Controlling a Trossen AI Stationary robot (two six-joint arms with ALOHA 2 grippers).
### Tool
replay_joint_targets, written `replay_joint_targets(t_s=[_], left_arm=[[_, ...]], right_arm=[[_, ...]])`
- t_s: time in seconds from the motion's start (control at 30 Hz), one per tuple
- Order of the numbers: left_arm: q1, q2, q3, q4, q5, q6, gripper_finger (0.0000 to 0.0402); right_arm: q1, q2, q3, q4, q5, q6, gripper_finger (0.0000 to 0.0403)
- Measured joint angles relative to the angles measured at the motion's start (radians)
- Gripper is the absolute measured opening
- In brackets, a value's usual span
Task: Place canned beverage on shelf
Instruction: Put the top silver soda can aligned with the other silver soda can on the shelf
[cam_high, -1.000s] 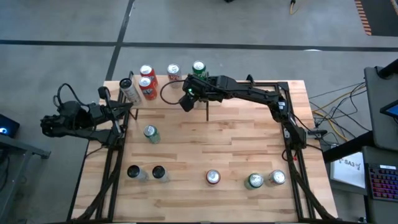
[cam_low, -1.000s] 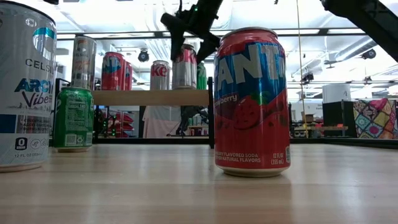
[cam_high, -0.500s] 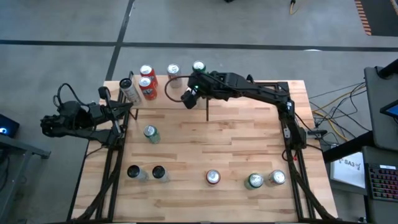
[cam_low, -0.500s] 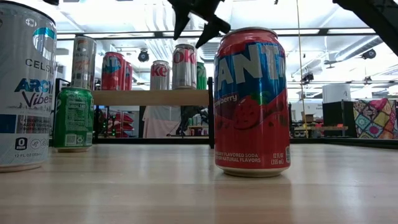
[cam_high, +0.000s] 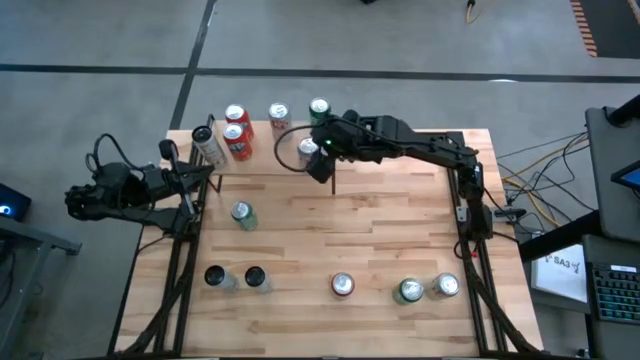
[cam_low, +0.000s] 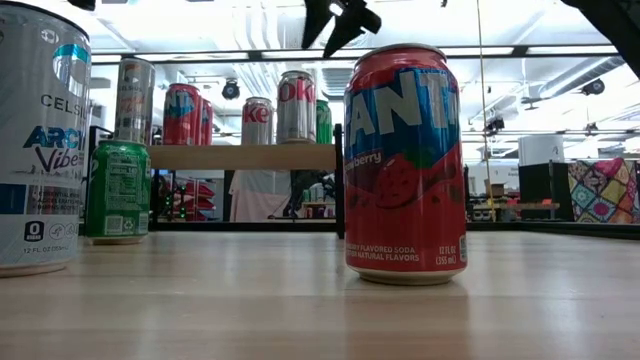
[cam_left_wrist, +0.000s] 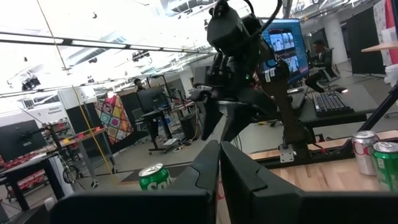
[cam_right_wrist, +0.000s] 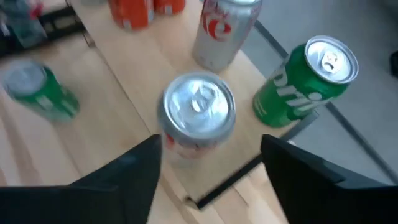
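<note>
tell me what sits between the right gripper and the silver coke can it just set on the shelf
Nothing. In the low view the right gripper, fingers open, hangs above the silver Coke can on the shelf with only open air between. The right wrist view agrees.

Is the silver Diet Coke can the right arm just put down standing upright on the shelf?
Upright. The silver can stands on the shelf, its lid facing up below the open right gripper.

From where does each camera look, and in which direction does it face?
High view: above, straight down; both arms, shelf.
Low view: table height, level toward the shelf; right hand enters from above.
Left wrist view: across the table; own shut fingers, right arm beyond.
Right wrist view: down at the silver can; own open fingers.
Shared: green can, high and right wrist.
</note>
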Motion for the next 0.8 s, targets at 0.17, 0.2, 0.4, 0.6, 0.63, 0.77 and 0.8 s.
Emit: replay_joint_targets(t_s=[0.17, 0.2, 0.4, 0.6, 0.63, 0.77, 0.8], left_arm=[[0.0, 0.0, 0.0, -0.006, 0.0, -0.004, 0.0], [0.0, 0.0, 0.0, -0.006, 0.0, -0.004, 0.0], [0.0, 0.0, 0.0, -0.022, 0.0, -0.03, 0.0], [0.0, 0.0, 0.0, -0.047, 0.0, -0.072, 0.0], [0.0, 0.0, 0.0, -0.05, 0.0, -0.078, 0.0], [0.0, 0.0, 0.0, -0.055, 0.0, -0.096, 0.0], [0.0, 0.0, 0.0, -0.054, 0.0, -0.1, 0.0]], right_arm=[[0.003, 0.0, -0.03, -0.062, -0.001, -0.047, 0.0169], [0.005, 0.0, -0.045, -0.062, 0.0, -0.058, 0.0152], [0.031, -0.002, -0.197, 0.038, 0.008, -0.068, 0.0064], [0.043, -0.077, -0.397, 0.185, 0.025, -0.085, 0.0021], [0.043, -0.104, -0.44, 0.221, 0.026, -0.086, 0.0018], [0.043, -0.223, -0.633, 0.439, -0.026, -0.151, 0.001], [0.043, -0.252, -0.685, 0.502, -0.038, -0.189, 0.001]])
